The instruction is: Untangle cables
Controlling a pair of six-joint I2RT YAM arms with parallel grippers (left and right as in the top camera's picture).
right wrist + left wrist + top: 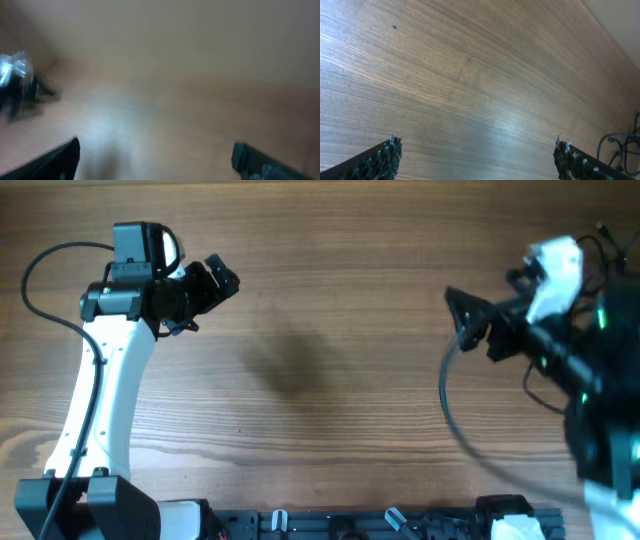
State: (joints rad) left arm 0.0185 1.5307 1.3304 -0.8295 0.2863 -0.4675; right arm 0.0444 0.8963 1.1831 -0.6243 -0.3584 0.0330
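Thin black cables (pixel 614 136): loose tangled loops, lower right of frame. Left hand (pixel 475 150) wide, empty. Right hand (pixel 155 150) wide, blurred.

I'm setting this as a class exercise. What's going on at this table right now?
Two robot arms sit at a wooden table, meant to untangle cables. Neither holds anything: the left gripper and the right gripper are both open over bare wood. Thin black cables show at the right edge of the left wrist view, untouched. The right wrist view is too blurred to tell more.
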